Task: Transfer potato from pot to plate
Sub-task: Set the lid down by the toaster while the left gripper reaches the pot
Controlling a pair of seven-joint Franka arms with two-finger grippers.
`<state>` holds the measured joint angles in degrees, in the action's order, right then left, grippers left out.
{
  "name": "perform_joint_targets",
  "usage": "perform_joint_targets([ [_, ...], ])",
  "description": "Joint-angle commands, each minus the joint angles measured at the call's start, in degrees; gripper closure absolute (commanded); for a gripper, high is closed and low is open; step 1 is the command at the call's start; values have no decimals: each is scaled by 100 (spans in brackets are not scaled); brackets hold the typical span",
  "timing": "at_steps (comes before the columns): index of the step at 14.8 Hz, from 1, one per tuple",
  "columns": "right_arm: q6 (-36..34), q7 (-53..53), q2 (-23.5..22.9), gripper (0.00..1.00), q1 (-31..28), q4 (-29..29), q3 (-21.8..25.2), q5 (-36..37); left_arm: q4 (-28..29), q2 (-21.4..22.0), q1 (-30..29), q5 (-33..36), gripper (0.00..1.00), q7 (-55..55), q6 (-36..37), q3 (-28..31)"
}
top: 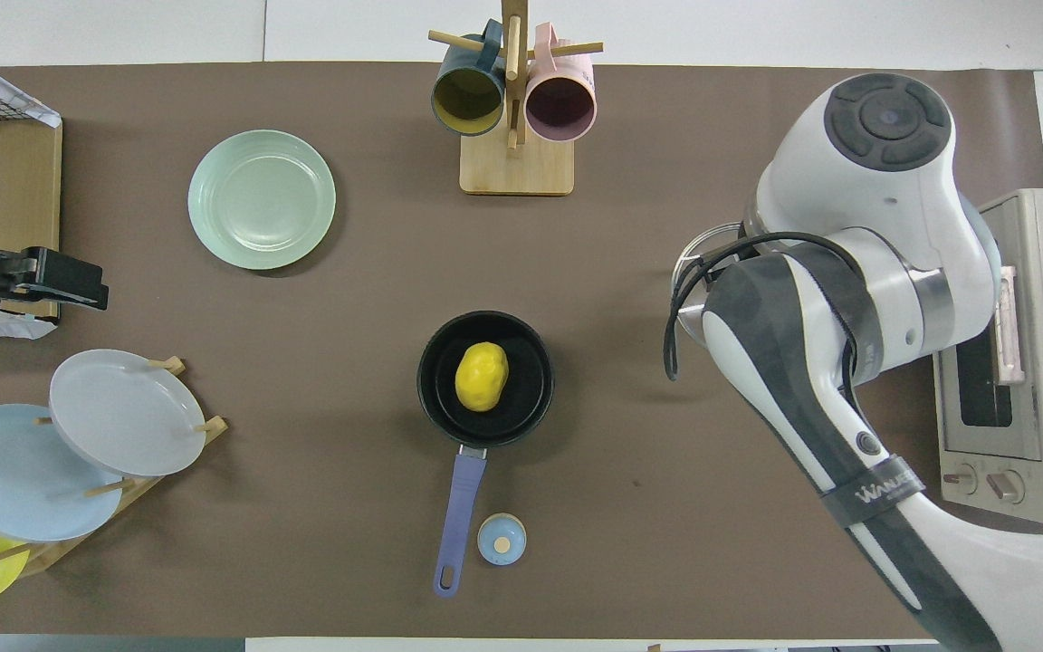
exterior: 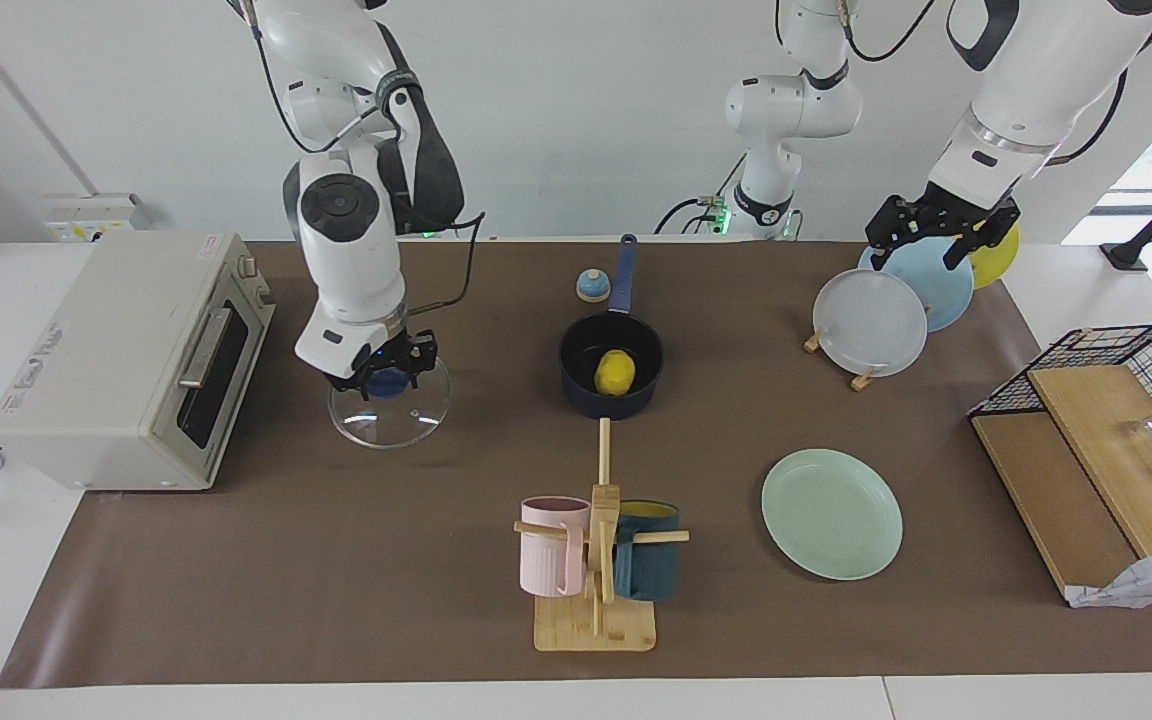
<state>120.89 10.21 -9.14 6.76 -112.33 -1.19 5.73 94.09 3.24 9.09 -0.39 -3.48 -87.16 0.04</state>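
right gripper [exterior: 382, 372] of mine is clamped on the blue knob of the glass lid [exterior: 389, 400], which i hold low over the mat between the toaster oven [exterior: 126, 360] and the pot [exterior: 611, 378], toward my right arm's end of the table; whether the lid's rim touches the mat i cannot tell. that puts me, as i judge it, at the lid-clearing step: the pot stands uncovered and the potato [exterior: 615, 372] lies in full sight on its black bottom, untouched. the pot's long blue handle points toward my bases, with a small blue bell [exterior: 592, 286] just beside it. the plate [exterior: 831, 513] is farther from me than the pot, toward my left arm's end, and it holds nothing. next i reckon i must set the lid flat, let go, and bring a gripper straight down into the pot, fingers spread across the potato's short width without catching the rim. my left gripper [exterior: 942, 230] waits over the rack of grey, blue and yellow plates [exterior: 876, 320], its fingers spread and holding nothing. two mugs hang on the wooden mug stand [exterior: 596, 560], both showing nothing inside from above.
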Motion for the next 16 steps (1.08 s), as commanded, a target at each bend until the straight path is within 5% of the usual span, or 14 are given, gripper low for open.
perform_joint_targets([
  [1, 741, 349, 474, 54, -280, -894, -92, -37, 827, 396, 802, -14, 0, -1192, -580, -13],
  [5, 1523, 412, 623, 54, -421, -1562, -92, -37, 1708, 213, 2104, -22, 0, -2989, -2197, -21],
  [10, 1815, 429, 588, 50, -526, -1791, -92, -37, 1805, -1043, 3045, -40, 0, -3895, -3655, -13],
  [12, 1832, 385, 580, 46, -579, -1915, -92, -37, 1928, -1176, 3108, -31, 0, -3941, -3948, -13],
  [13, 1824, 394, 571, 37, -588, -1889, -92, -37, 1928, -1255, 3143, -5, 0, -3906, -4010, -13],
  [15, 1710, 385, 553, 0, -588, -1758, -92, -37, 1981, -1361, 3143, 22, 0, -3740, -4168, 5],
  [16, 1501, 394, 544, 0, -597, -1574, -100, -37, 1990, -1422, 3143, 22, 0, -3704, -4194, 5],
])
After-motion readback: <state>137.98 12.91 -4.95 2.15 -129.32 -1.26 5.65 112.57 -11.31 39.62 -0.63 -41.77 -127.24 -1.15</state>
